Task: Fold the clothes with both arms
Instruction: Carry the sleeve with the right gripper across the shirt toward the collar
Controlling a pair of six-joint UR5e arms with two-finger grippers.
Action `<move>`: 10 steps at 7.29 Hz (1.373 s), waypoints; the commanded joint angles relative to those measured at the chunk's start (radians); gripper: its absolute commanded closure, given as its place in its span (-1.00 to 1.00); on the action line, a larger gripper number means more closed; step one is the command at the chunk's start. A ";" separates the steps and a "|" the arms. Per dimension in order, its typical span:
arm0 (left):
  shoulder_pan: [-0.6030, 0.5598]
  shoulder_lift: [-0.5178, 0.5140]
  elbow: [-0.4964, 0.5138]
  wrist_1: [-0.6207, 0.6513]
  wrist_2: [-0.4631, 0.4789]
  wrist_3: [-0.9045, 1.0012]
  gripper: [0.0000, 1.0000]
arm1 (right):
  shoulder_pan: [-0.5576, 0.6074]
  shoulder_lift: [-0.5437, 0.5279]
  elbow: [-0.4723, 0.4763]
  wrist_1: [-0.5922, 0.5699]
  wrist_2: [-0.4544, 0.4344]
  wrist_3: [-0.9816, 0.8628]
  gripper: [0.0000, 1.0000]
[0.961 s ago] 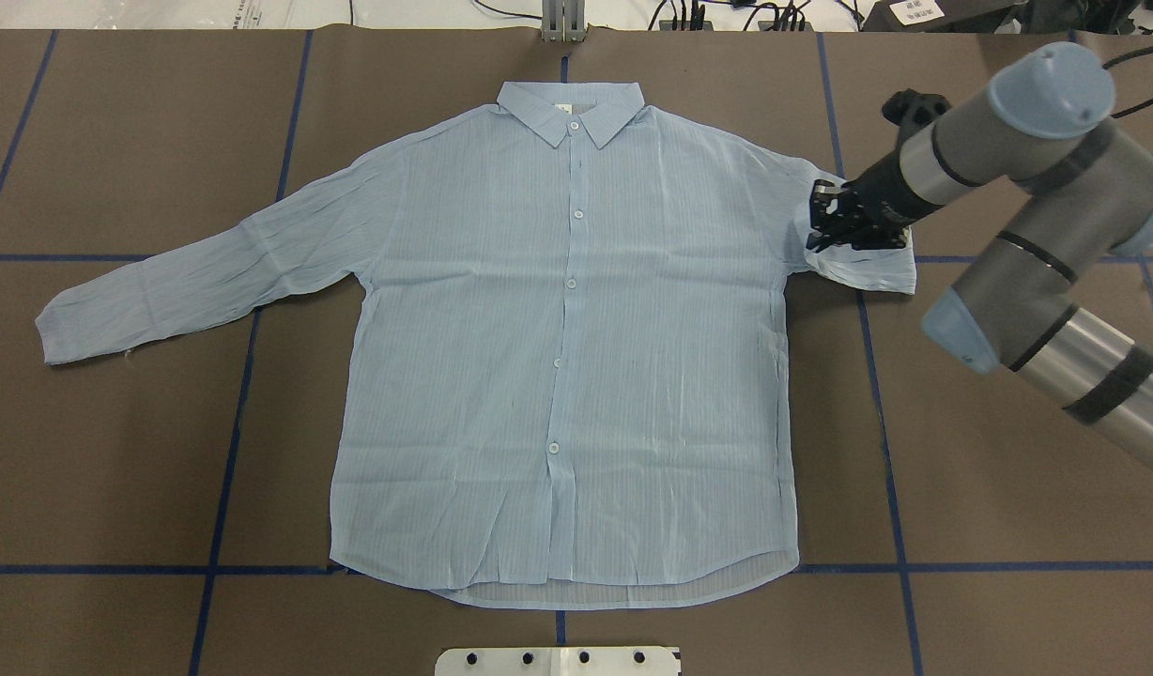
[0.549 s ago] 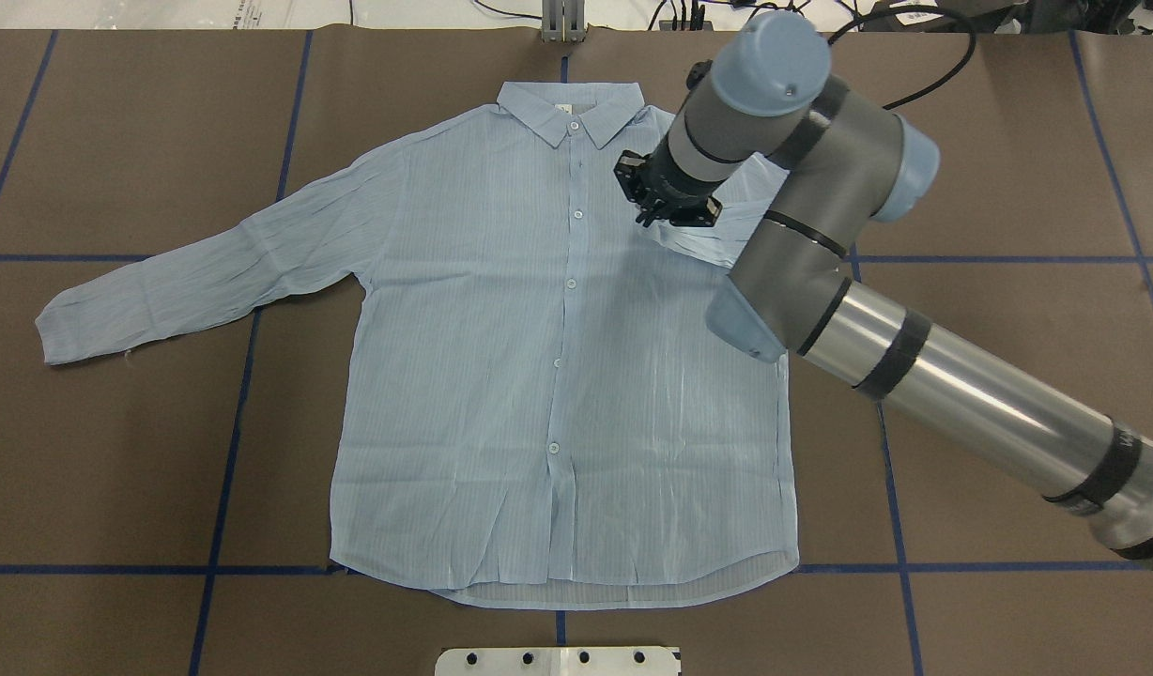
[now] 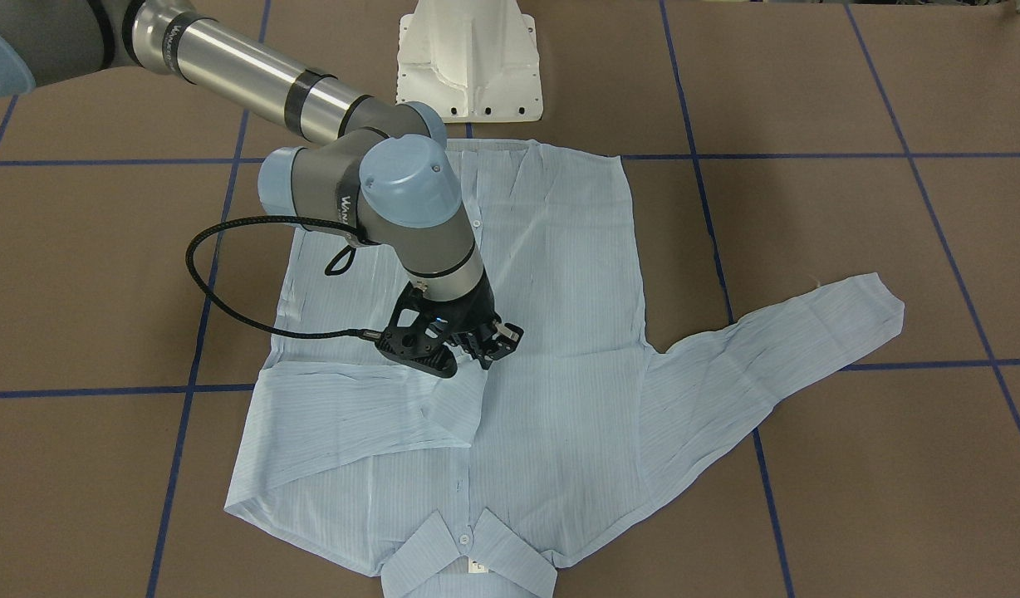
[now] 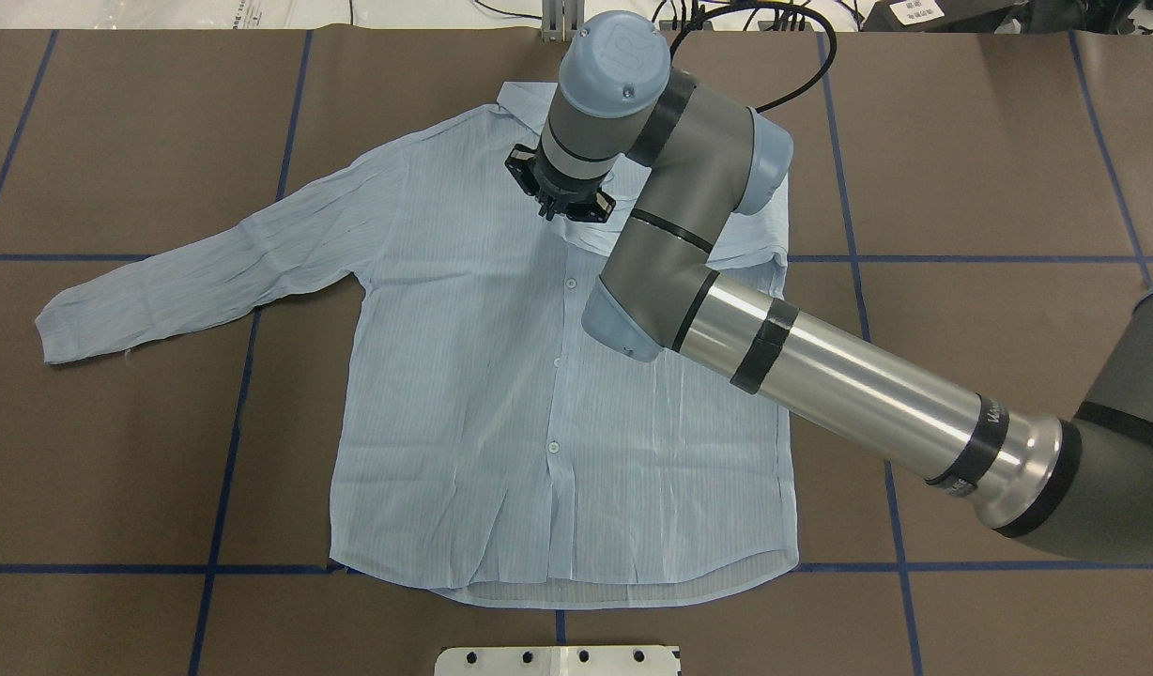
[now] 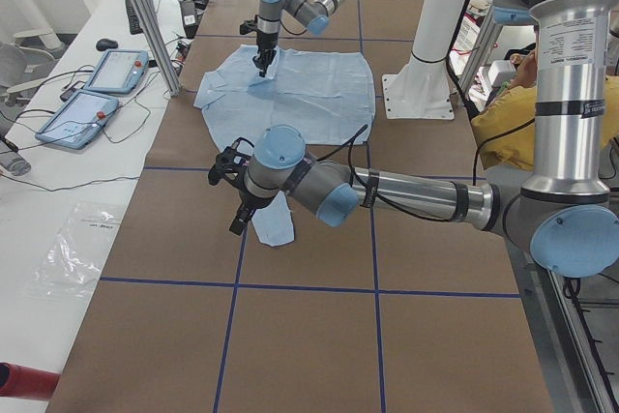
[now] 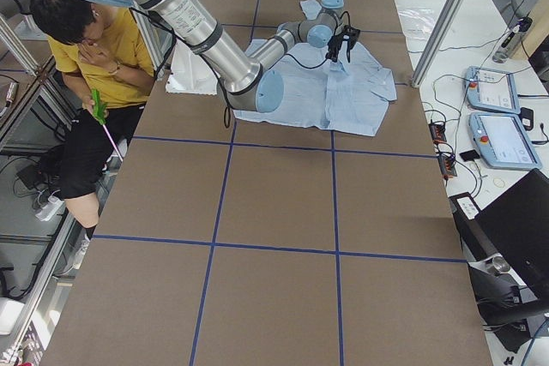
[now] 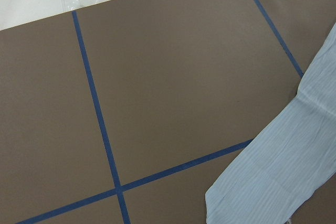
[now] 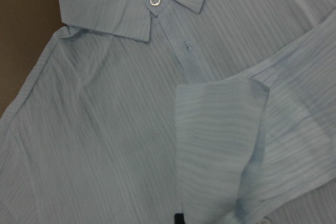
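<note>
Brown bench (image 4: 1008,141) carries the shirt (image 4: 464,376): one sleeve (image 3: 352,407) crosses below the collar (image 3: 468,556), apparently clenched in the right tool (image 3: 489,345); other sleeve (image 4: 192,282) and body lie unfolded; left tool's (image 5: 237,222) grip cannot be told.

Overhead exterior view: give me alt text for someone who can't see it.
A light blue button-front shirt lies face up on a brown table. The right arm reaches in from the lower right, its gripper over the chest below the collar, one sleeve folded across the front; the other sleeve lies stretched toward the view's left.
</note>
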 commanded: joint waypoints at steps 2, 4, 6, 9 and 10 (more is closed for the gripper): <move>0.000 0.000 0.001 0.002 -0.002 -0.007 -1.00 | -0.028 0.035 -0.072 0.095 -0.042 0.061 0.54; 0.012 0.000 0.016 0.002 0.001 -0.038 -1.00 | -0.057 0.069 -0.103 0.095 -0.103 0.076 -0.13; 0.072 0.000 0.025 0.002 0.006 -0.058 -1.00 | -0.088 0.089 -0.099 0.093 -0.153 0.084 -0.99; 0.199 -0.023 0.149 -0.034 0.026 -0.211 -0.99 | -0.074 0.080 -0.019 0.008 -0.150 0.123 -0.99; 0.230 -0.052 0.236 -0.077 0.028 -0.245 -0.99 | -0.059 0.032 0.056 -0.027 -0.145 0.118 -0.99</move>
